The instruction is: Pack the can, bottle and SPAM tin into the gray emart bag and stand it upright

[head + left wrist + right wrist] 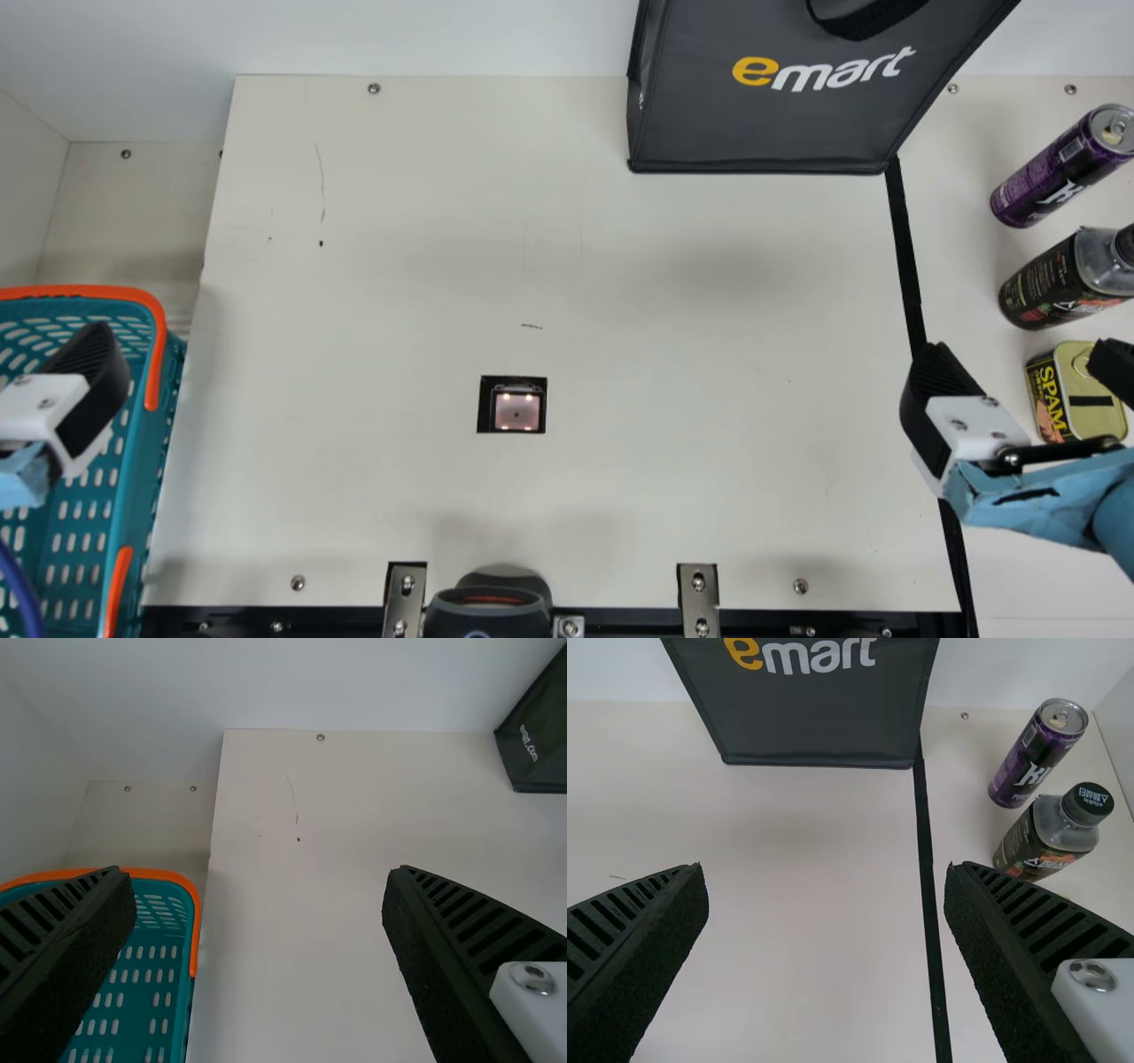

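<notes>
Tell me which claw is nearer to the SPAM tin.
Right. The right claw is close by the SPAM tin, partly overlapping it in the main view; the left claw is far off on the opposite side, by the teal basket.

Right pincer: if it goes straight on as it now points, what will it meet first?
Most likely the front of the gray emart bag, though depth is unclear and the table might come first.

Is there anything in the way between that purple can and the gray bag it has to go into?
Nothing visible stands between the can and the bag; there's just a black strip flat on the table by the bag's corner.
</notes>
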Available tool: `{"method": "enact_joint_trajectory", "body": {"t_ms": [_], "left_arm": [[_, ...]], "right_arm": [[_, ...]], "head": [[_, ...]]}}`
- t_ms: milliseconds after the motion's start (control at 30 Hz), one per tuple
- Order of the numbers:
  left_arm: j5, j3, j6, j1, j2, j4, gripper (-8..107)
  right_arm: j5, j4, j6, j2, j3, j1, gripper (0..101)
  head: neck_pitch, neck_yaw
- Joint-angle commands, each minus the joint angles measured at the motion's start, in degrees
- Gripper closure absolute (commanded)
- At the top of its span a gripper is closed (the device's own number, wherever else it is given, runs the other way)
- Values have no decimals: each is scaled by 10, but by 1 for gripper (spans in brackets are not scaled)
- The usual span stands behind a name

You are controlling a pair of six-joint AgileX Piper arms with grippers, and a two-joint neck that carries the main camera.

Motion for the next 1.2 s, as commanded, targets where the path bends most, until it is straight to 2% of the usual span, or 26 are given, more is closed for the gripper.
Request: {"method": "enact_joint_trajectory", "body": {"t_ms": [0,33,400,1167], "left_arm": [[0,0,0,0,0,0,9],[0,0,0,0,0,0,9],[0,0,0,0,0,0,9],[0,0,0,0,0,0,9]], "right_arm": [[0,0,0,0,0,0,6],[0,0,0,0,0,0,6],[0,0,0,0,0,0,6],[0,0,0,0,0,0,6]], "head": [[-19,-12],[-42,-35],[-184,-182],[-184,-182]]}}
